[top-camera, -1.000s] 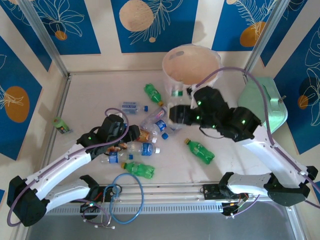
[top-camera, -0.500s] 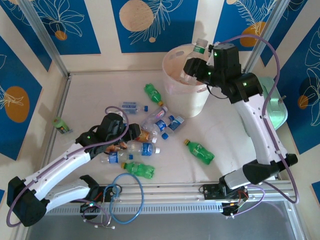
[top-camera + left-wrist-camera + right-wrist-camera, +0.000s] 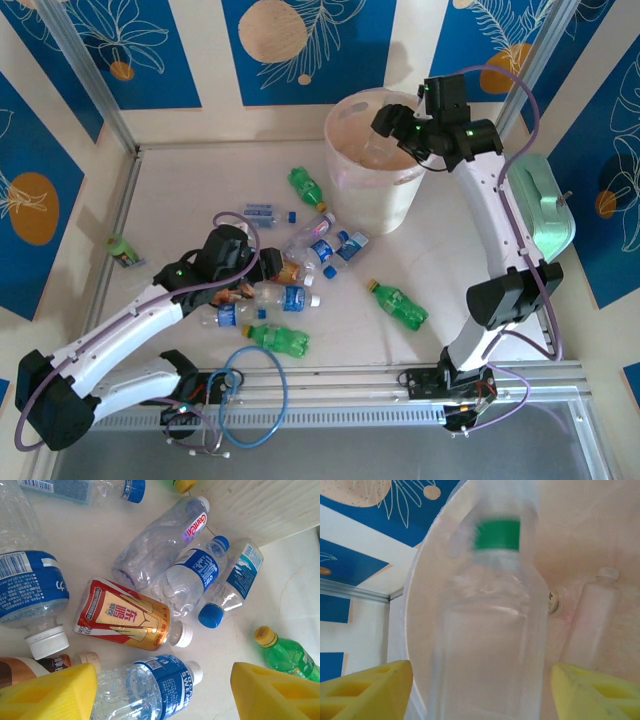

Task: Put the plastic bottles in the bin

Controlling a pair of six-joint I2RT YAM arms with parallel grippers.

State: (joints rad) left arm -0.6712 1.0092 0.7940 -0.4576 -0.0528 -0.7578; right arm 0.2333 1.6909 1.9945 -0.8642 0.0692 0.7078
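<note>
My right gripper [image 3: 387,127] hangs open over the bin [image 3: 375,200], a tall pale pinkish bucket at the back. In the right wrist view a clear bottle with a green cap [image 3: 492,630] is blurred between the spread yellow fingers [image 3: 365,690], touching neither, above the bin's inside [image 3: 580,530]. Another pale bottle [image 3: 592,622] lies in the bin. My left gripper [image 3: 270,268] is open low over the bottle pile. A clear blue-labelled bottle [image 3: 150,687] lies between its pads [image 3: 50,692], with an orange-labelled bottle [image 3: 125,615] just beyond. Green bottles [image 3: 403,304] [image 3: 305,185] [image 3: 280,338] lie scattered around.
A mint-green boxy case [image 3: 545,205] stands at the right edge, close to the right arm. A small green object [image 3: 125,250] lies by the left wall. A blue cable loop [image 3: 250,395] sits at the near edge by the arm bases.
The right arm swung across with the clear green-capped bottle to over the bin, and its fingers have opened, letting the bottle go. The left arm has not moved.
</note>
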